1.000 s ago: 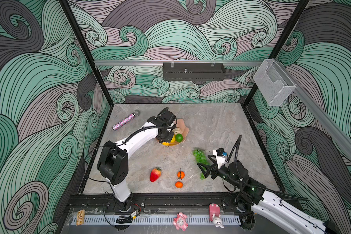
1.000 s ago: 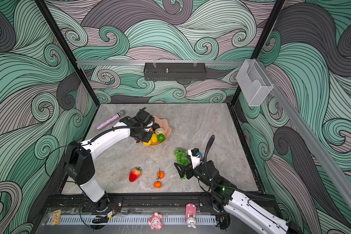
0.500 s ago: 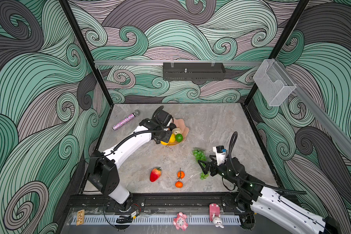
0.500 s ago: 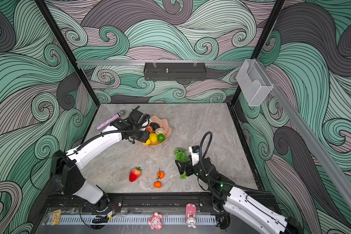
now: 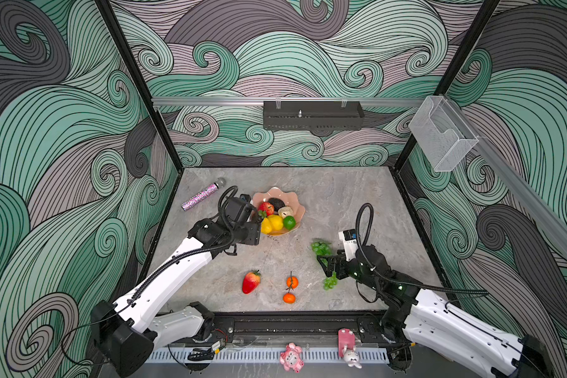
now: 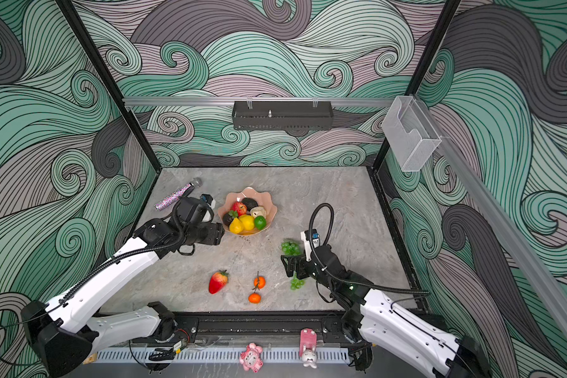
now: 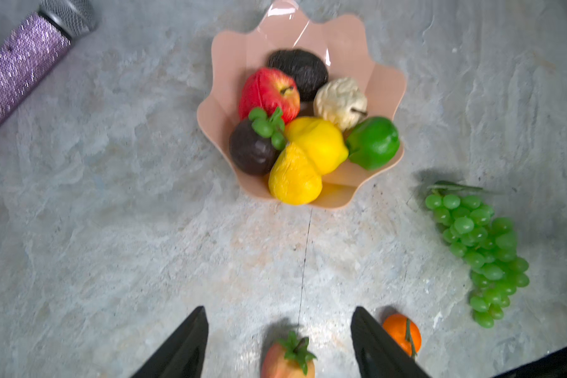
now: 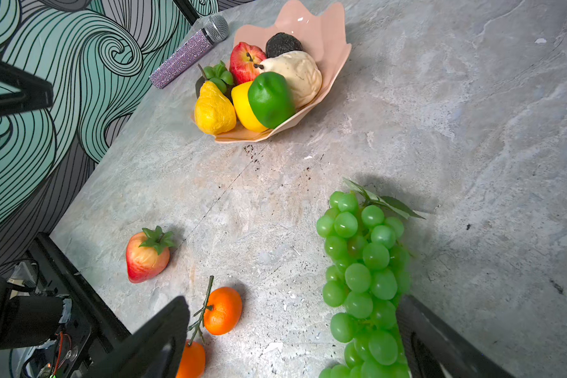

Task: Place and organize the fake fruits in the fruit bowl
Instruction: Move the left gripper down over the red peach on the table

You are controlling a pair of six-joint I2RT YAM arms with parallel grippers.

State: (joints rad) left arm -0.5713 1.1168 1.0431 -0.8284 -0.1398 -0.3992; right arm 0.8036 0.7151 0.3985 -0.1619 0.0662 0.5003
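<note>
Bowl [image 5: 277, 193] uncovered, left end effector [image 7: 279, 311] withdrawn

The fruit bowl [image 5: 277, 191], holding a red apple [image 5: 266, 207], lemon [image 5: 275, 221] and lime [image 5: 289, 222] among others, sits on the grey table [image 5: 341, 196] with the left gripper [image 5: 258, 226] at its 8 o'clock rim, the strawberry [image 5: 251, 281] and two tangerines [image 5: 292, 282] toward 6 o'clock, and the grapes [image 5: 320, 248] at 4 o'clock, partly hidden by the right gripper [image 5: 325, 266].
</note>
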